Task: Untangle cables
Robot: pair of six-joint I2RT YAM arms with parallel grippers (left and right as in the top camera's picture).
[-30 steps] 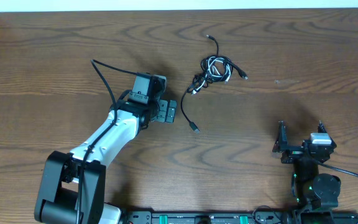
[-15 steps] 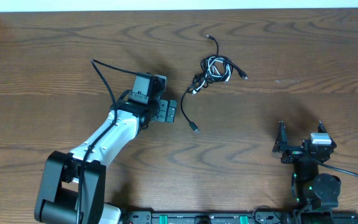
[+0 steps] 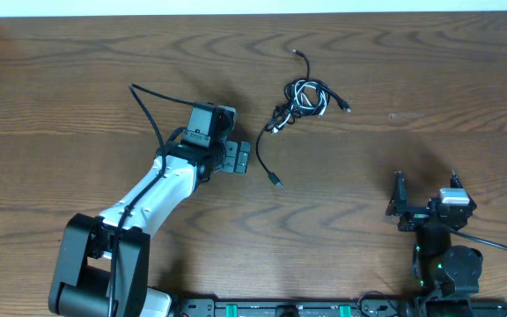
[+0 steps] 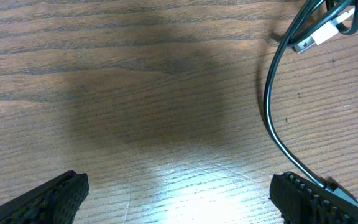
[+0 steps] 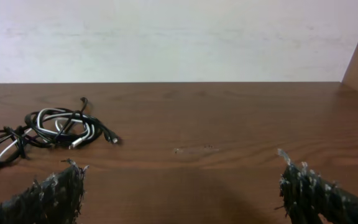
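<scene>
The cables [image 3: 300,99] lie in a small tangle at the back middle of the table, black cords wound with one white. One black tail [image 3: 262,158] curves down from the tangle to a plug [image 3: 276,181]. My left gripper [image 3: 241,158] is open just left of that tail, low over the wood. In the left wrist view the left gripper [image 4: 179,202] holds nothing, and the black tail [image 4: 270,106] passes by its right finger [image 4: 309,199], below a white plug [image 4: 319,38]. My right gripper [image 3: 426,189] stands open at the front right, far from the cables [image 5: 48,130].
The table is brown wood [image 3: 77,79] with a white wall [image 5: 166,37] behind it. The left arm's own thick black wire [image 3: 148,110] loops up behind its wrist. The arms' bases and a black rail [image 3: 271,308] sit at the front edge.
</scene>
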